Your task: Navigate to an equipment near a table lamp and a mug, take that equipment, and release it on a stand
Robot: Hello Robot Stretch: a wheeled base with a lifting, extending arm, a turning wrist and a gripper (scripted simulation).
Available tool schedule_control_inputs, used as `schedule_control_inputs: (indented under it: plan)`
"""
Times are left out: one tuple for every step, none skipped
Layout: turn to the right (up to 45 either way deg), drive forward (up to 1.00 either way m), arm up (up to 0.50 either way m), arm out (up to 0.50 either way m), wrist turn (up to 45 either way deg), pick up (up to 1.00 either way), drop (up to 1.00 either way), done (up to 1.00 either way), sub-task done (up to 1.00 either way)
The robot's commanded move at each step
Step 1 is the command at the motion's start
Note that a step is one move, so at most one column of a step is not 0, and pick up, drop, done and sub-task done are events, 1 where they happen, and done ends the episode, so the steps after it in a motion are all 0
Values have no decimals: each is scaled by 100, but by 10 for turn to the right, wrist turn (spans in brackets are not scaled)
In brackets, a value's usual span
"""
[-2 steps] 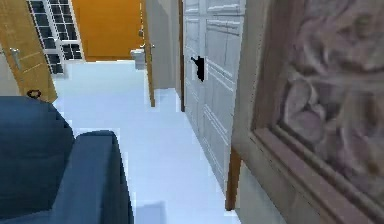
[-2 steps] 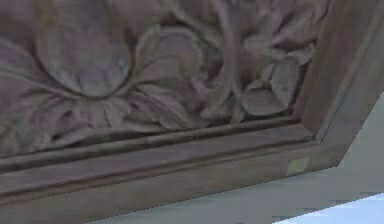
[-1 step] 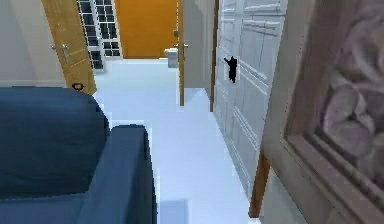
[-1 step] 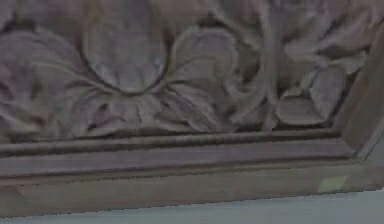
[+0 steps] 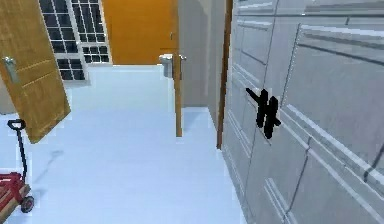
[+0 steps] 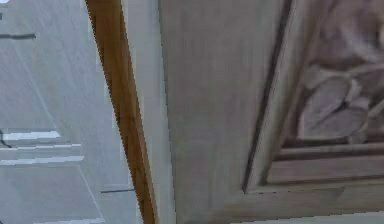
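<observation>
Pale floor [image 5: 130,150], wood door [image 5: 30,70] (orange wall [image 5: 140,30] in bkgd).

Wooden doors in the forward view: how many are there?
2. One wooden door stands open at the left edge; the other door is seen edge-on near the middle. The brown strip beside the grey panelled wall may be a third; I cannot tell.

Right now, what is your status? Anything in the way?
Red wagon low at forward view's left. Grey panelled doors close along its right. Open wooden door ahead, middle.

Red wagon [image 5: 12,190] (upright black handle [image 5: 20,150]) low at forward view's left edge — on pale floor [image 5: 130,165], near wooden door [image 5: 30,70].
</observation>
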Motion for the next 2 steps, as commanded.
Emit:
schedule_control_inputs:
  plan:
    - [-90,0,0,0,0,0,0,0,0]
    - [0,20,0,0,0,0,0,0,0]
